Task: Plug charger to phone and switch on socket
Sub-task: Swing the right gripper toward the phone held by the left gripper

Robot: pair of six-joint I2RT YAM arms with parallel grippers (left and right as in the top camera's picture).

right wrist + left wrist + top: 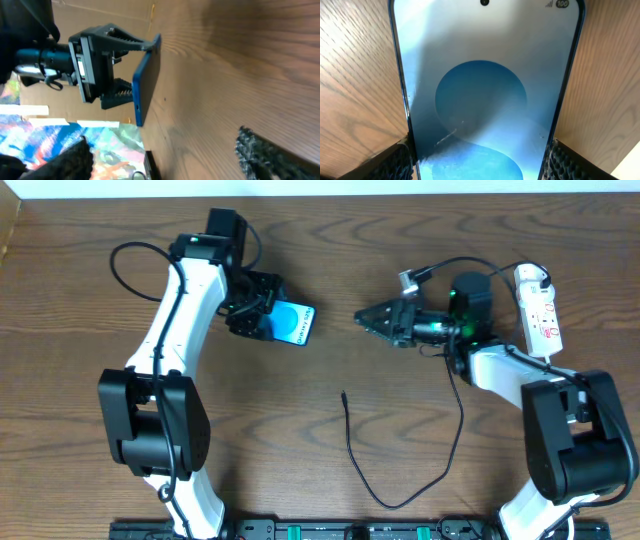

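Left gripper point(264, 317) clamps the rigid phone's point(294, 323) edges; the gaping, empty right gripper point(363, 318) should pinch the phone's free end.

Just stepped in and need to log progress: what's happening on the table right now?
The left gripper has its jaws shut on the phone, whose screen is lit. The right gripper faces it, open and empty. The charger cable lies loose on the table, not in the phone. The socket lies beside the right arm.
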